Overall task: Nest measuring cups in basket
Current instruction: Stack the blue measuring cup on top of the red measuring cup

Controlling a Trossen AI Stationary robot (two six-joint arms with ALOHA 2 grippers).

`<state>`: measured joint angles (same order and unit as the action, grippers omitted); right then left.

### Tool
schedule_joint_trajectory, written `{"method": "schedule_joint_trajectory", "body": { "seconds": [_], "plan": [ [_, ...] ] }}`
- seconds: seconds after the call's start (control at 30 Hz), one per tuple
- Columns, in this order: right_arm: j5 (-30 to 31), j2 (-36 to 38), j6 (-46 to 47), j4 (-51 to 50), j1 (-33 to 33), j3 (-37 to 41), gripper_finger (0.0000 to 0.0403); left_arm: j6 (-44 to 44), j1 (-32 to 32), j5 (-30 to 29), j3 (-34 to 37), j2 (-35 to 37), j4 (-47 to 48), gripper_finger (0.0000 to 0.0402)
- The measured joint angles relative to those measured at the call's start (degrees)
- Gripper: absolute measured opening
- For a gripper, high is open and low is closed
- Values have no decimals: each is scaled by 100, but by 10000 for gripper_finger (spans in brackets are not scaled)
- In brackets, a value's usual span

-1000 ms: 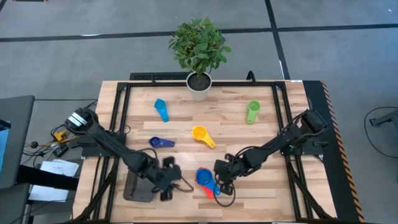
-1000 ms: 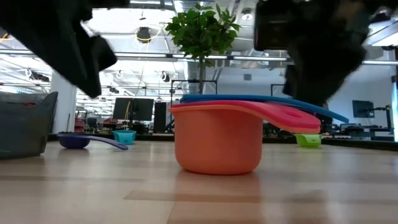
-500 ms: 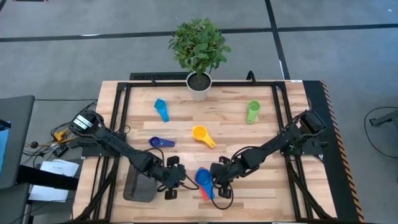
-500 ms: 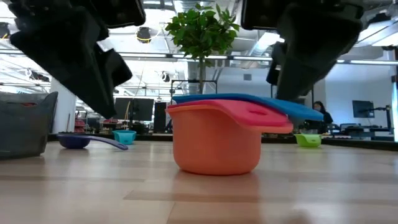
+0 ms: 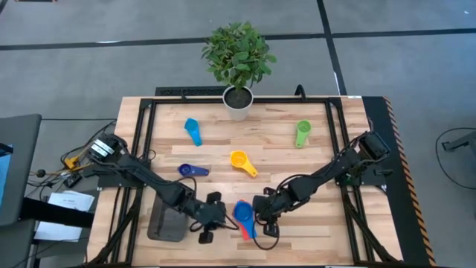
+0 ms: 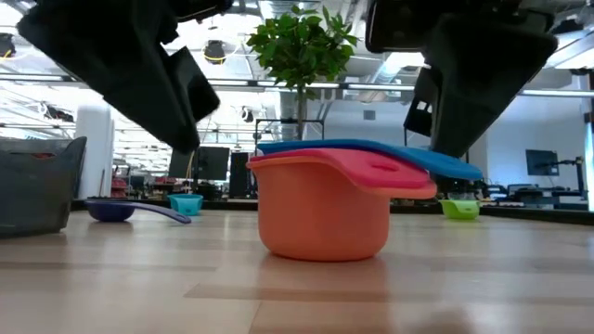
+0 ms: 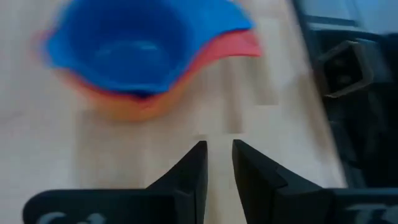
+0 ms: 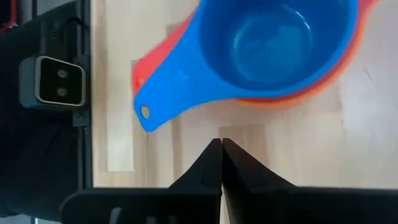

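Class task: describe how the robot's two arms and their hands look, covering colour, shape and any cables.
Both arms are dark and slim, built of jointed segments. The left hand and right hand each end in two black tapering fingers. Loose cables lie near the left arm's base.

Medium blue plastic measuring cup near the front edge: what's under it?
The medium blue plastic measuring cup sits nested in a red cup standing on the wooden table. The red cup's inside is covered; only its rim, handle and orange-looking wall show.
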<state>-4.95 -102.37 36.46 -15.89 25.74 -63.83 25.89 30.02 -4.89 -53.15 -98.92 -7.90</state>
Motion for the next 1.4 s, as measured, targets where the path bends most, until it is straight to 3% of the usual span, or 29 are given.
{"method": "schedule_joint_trajectory", "body": {
  "seconds": [0.1,0.23,0.47,0.73,1.4],
  "plan": [
    [-9,-1,-32,99,0,0,19,-39,-44,435,-5,-173,-379,61],
    [-128,-4,-28,246,0,0,14,3,-46,370,-74,-262,-369,61],
    [-132,-7,18,337,52,3,20,-115,-55,410,-104,-515,-1187,61],
    [-118,-7,16,495,32,4,17,18,-113,456,-122,-824,-1276,61],
    [-98,-11,66,491,-11,4,16,-137,-561,184,-114,-819,-1418,61]
  ]
}}
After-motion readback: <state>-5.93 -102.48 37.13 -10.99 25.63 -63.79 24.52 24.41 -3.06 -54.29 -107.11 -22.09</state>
